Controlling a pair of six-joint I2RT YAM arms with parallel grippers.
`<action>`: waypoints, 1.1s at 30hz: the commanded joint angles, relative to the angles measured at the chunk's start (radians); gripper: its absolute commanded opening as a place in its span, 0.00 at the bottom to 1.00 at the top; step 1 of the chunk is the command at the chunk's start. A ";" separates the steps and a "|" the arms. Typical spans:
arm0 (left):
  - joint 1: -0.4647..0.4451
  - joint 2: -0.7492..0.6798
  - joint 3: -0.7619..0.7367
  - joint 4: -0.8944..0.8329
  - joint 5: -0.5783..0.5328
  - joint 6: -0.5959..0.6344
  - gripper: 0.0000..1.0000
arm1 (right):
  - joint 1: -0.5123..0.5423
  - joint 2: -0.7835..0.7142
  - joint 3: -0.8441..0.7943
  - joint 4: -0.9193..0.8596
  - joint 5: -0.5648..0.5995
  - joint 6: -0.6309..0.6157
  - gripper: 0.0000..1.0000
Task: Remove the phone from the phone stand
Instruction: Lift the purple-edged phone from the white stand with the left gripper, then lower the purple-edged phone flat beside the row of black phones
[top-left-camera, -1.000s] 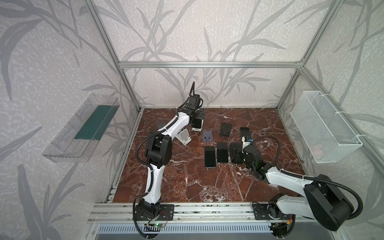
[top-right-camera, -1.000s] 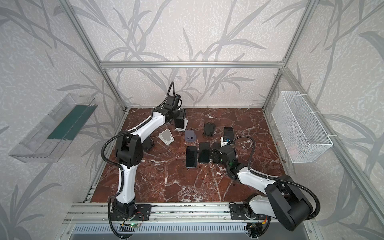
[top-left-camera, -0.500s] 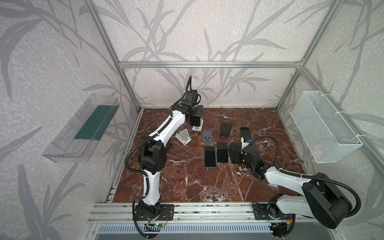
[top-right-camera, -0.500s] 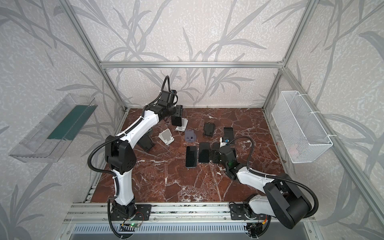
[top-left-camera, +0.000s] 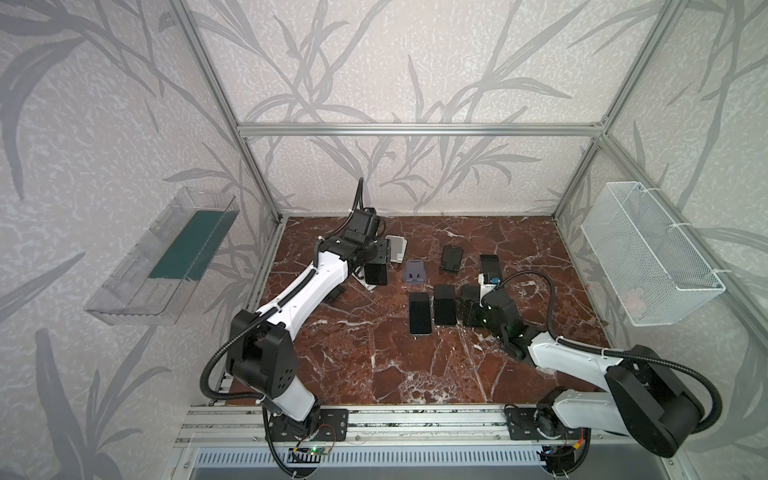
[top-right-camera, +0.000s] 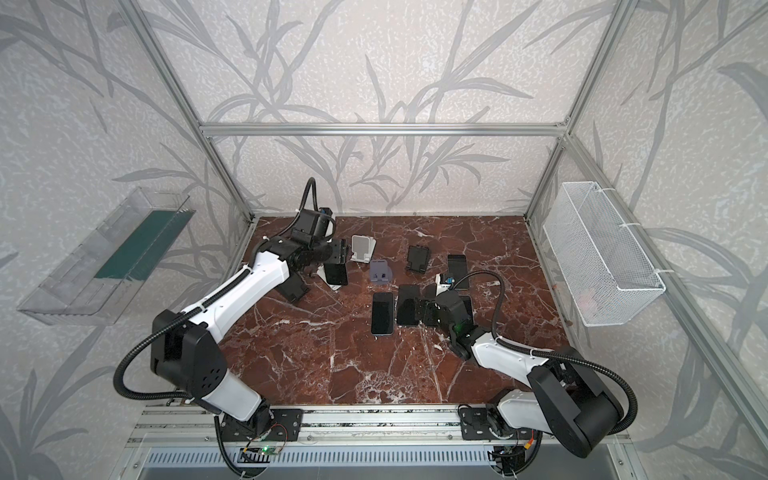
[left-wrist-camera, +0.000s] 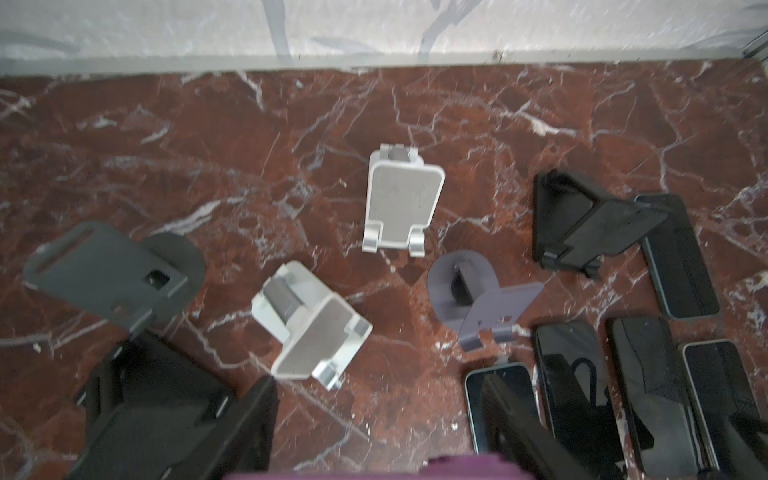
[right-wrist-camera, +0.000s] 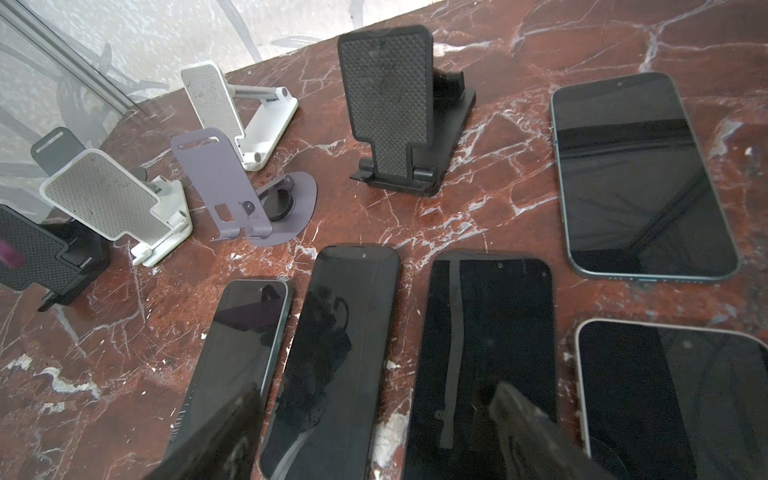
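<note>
My left gripper (top-left-camera: 380, 254) is shut on a dark phone (top-left-camera: 376, 273), which hangs off the floor just in front of a white phone stand (top-left-camera: 397, 248) that stands bare. In the left wrist view only the phone's purple edge (left-wrist-camera: 374, 471) shows between the fingers (left-wrist-camera: 257, 415), and the white stand (left-wrist-camera: 401, 203) lies ahead. A second bare white stand (left-wrist-camera: 311, 328) is below the phone. My right gripper (top-left-camera: 467, 311) hovers low and open over dark phones (right-wrist-camera: 332, 353) lying flat, holding nothing.
Other empty stands are around: a purple one (top-left-camera: 415, 272), black ones (top-left-camera: 452, 258) (left-wrist-camera: 153, 415) and a grey one (left-wrist-camera: 112, 274). Several phones (top-left-camera: 419, 307) lie flat mid-floor. A clear bin (top-left-camera: 166, 257) hangs on the left wall, a wire basket (top-left-camera: 648, 257) on the right.
My left arm has drawn back toward the near left with the phone, away from the far white stand. The right arm has stayed over the flat phones.
</note>
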 joint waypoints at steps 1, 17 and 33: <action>-0.006 -0.089 -0.060 -0.005 -0.006 -0.058 0.56 | 0.003 -0.006 0.028 0.005 0.002 -0.004 0.86; -0.049 -0.051 -0.174 -0.087 0.100 -0.186 0.53 | 0.003 0.046 0.044 0.007 -0.002 0.003 0.86; -0.127 0.122 -0.184 -0.064 0.104 -0.248 0.50 | 0.003 0.053 0.053 -0.005 0.012 -0.011 0.86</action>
